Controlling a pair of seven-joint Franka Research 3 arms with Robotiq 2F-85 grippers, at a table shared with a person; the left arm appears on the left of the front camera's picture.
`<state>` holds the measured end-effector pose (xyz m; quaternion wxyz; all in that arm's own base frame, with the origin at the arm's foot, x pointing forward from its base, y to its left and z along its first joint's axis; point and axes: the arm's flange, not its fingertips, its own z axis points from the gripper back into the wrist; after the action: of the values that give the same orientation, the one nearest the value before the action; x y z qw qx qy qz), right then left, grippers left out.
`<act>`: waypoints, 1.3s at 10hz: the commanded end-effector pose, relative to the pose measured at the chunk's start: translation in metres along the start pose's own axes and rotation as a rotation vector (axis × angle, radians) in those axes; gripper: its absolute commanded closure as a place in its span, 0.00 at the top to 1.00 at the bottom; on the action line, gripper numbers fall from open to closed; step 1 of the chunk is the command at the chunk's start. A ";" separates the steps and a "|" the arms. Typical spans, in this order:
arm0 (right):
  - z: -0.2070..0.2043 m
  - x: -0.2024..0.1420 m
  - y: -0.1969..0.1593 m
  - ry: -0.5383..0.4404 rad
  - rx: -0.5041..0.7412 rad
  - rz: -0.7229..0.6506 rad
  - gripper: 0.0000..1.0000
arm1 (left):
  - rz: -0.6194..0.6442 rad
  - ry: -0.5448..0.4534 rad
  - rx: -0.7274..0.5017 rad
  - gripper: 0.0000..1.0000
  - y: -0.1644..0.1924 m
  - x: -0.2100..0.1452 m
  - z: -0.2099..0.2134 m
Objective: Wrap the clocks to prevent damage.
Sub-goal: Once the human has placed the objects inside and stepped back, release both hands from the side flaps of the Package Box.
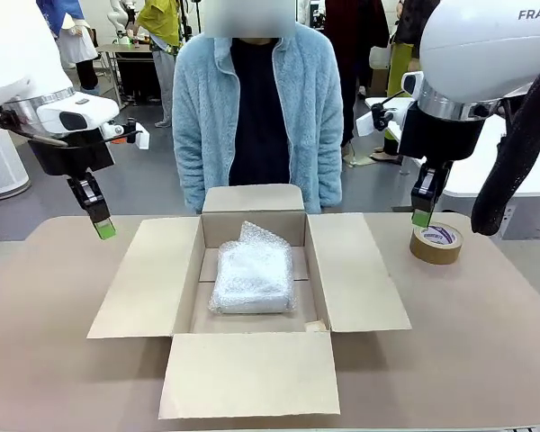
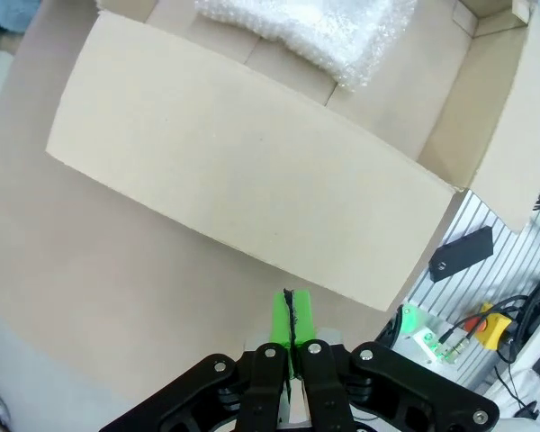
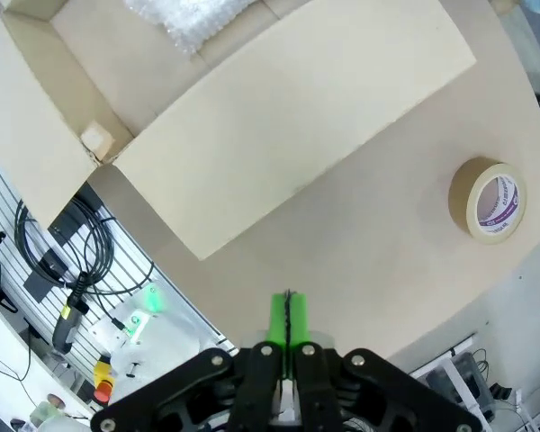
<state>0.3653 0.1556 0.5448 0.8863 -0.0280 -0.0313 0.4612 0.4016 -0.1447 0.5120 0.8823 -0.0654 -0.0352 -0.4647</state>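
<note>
the bubble-wrapped clocks (image 1: 252, 277) lie flat inside the open cardboard box (image 1: 252, 369). well apart from them, the left gripper (image 1: 104, 229) and right gripper (image 1: 420, 218) hang above the table (image 1: 54, 360), both pinched closed and empty. a tape roll (image 1: 436, 243) sits just beyond the right one.

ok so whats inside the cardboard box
One flat bundle in whitish bubble wrap lies on the floor of the open cardboard box. The wrap covers whatever it holds, so the contents cannot be made out.
</note>
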 end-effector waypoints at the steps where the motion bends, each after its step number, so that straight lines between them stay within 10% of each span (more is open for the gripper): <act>1: 0.000 0.007 0.008 -0.008 -0.008 -0.044 0.01 | 0.071 0.024 0.017 0.00 -0.005 0.009 -0.006; 3: 0.000 0.002 0.002 -0.002 -0.001 -0.008 0.01 | 0.071 0.024 0.017 0.00 -0.005 0.009 -0.006; 4: 0.002 -0.008 -0.002 -0.150 0.114 0.220 0.01 | 0.040 0.013 -0.001 0.00 -0.002 0.003 -0.005; 7: -0.027 -0.060 -0.033 -0.561 0.219 0.331 0.01 | -0.230 -0.193 -0.230 0.00 0.044 -0.036 0.010; 13: -0.079 -0.152 -0.076 -0.705 0.215 0.378 0.01 | -0.631 -0.339 -0.318 0.00 0.118 -0.122 0.002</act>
<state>0.3487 -0.0095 0.4683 0.7231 0.2166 -0.2689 0.5983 0.4268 0.0167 0.4813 0.6658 -0.2777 -0.1230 -0.6815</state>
